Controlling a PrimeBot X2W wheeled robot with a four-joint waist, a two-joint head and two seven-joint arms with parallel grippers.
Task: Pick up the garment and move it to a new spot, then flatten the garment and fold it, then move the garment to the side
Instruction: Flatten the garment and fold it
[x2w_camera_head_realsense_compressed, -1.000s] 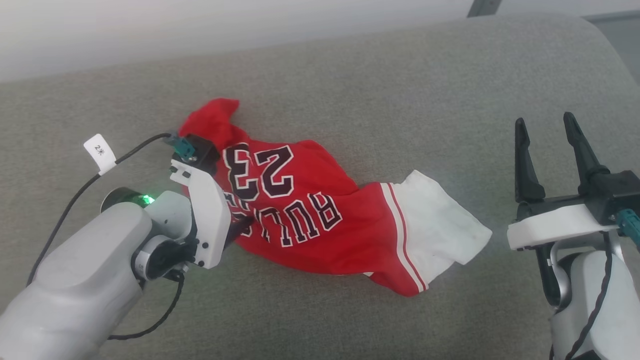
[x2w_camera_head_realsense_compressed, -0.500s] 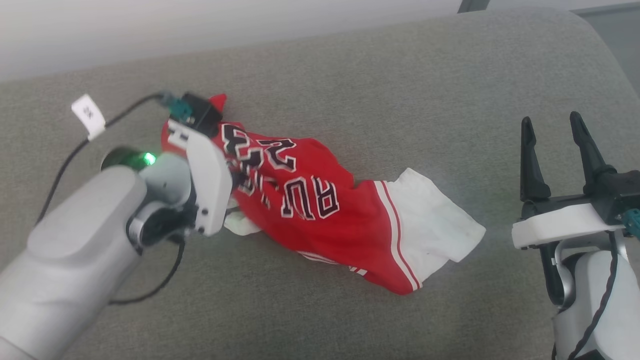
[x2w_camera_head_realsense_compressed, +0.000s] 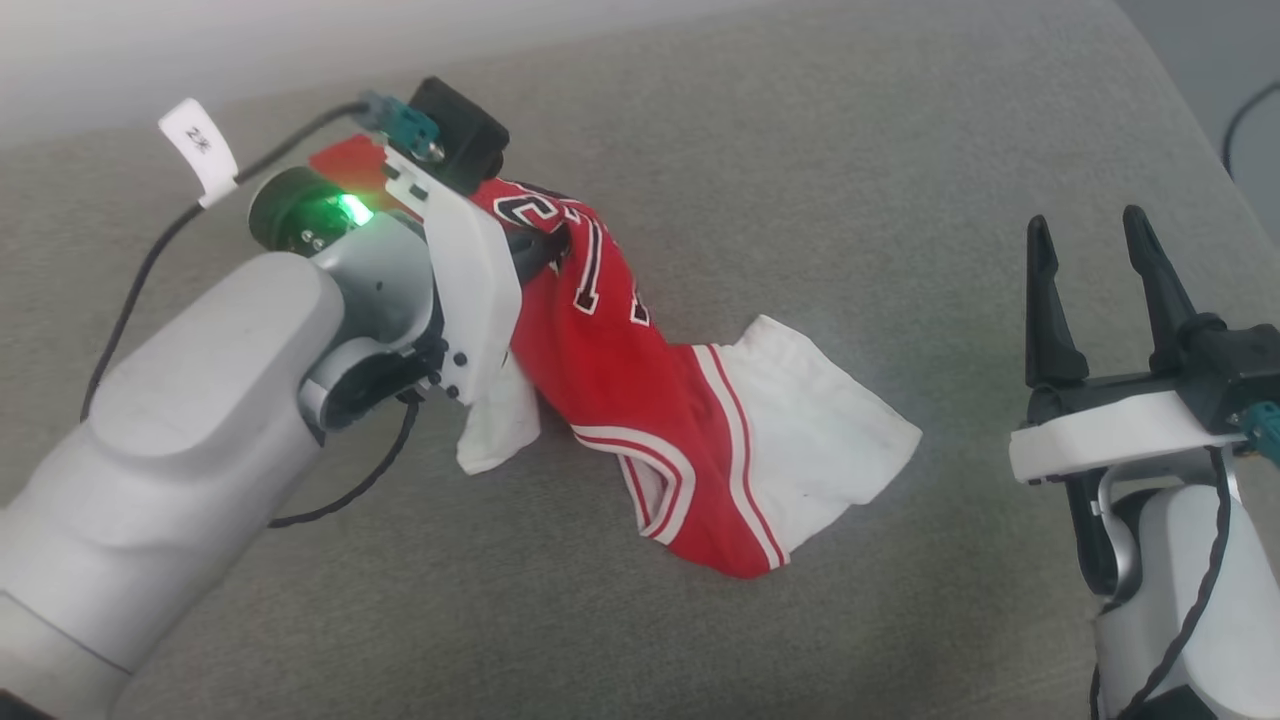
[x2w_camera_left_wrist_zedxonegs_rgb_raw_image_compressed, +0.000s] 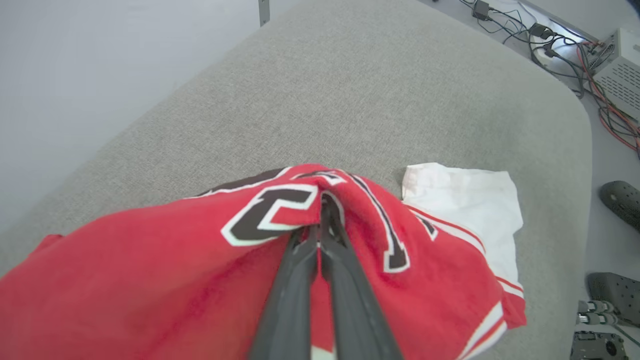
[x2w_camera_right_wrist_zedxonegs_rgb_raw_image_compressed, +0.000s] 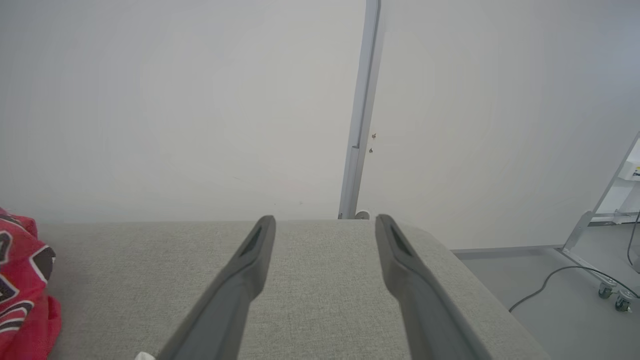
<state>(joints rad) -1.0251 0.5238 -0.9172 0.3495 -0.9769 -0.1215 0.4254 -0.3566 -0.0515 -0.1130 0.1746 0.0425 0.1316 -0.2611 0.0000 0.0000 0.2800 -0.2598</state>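
The garment (x2w_camera_head_realsense_compressed: 640, 380) is a red jersey with black white-outlined print and white sleeve ends. My left gripper (x2w_camera_head_realsense_compressed: 545, 250) is shut on a pinch of its printed cloth and holds that part raised off the grey cushion (x2w_camera_head_realsense_compressed: 800, 180). In the left wrist view the two fingers (x2w_camera_left_wrist_zedxonegs_rgb_raw_image_compressed: 320, 235) meet inside a red fold of the garment (x2w_camera_left_wrist_zedxonegs_rgb_raw_image_compressed: 150, 270). The lower part and one white sleeve end (x2w_camera_head_realsense_compressed: 830, 430) still rest on the cushion. My right gripper (x2w_camera_head_realsense_compressed: 1090, 235) stands open at the right, apart from the garment. The right wrist view has my right gripper (x2w_camera_right_wrist_zedxonegs_rgb_raw_image_compressed: 325, 222) over bare cushion and the garment (x2w_camera_right_wrist_zedxonegs_rgb_raw_image_compressed: 20, 280) at its left edge.
The cushion's rounded right edge (x2w_camera_left_wrist_zedxonegs_rgb_raw_image_compressed: 575, 110) drops to a floor with cables (x2w_camera_left_wrist_zedxonegs_rgb_raw_image_compressed: 565, 40), a pale box (x2w_camera_left_wrist_zedxonegs_rgb_raw_image_compressed: 620, 65) and dark wheeled feet (x2w_camera_left_wrist_zedxonegs_rgb_raw_image_compressed: 615, 295). A pale wall (x2w_camera_right_wrist_zedxonegs_rgb_raw_image_compressed: 175, 100) with a grey upright strip (x2w_camera_right_wrist_zedxonegs_rgb_raw_image_compressed: 362, 100) stands behind the cushion. A black cable with a white tag (x2w_camera_head_realsense_compressed: 195, 145) trails from my left wrist.
My left gripper has closed on the garment's printed cloth and lifted it up and away, bunching the shirt and dragging the white sleeve end leftward. My right gripper has stayed open in place.
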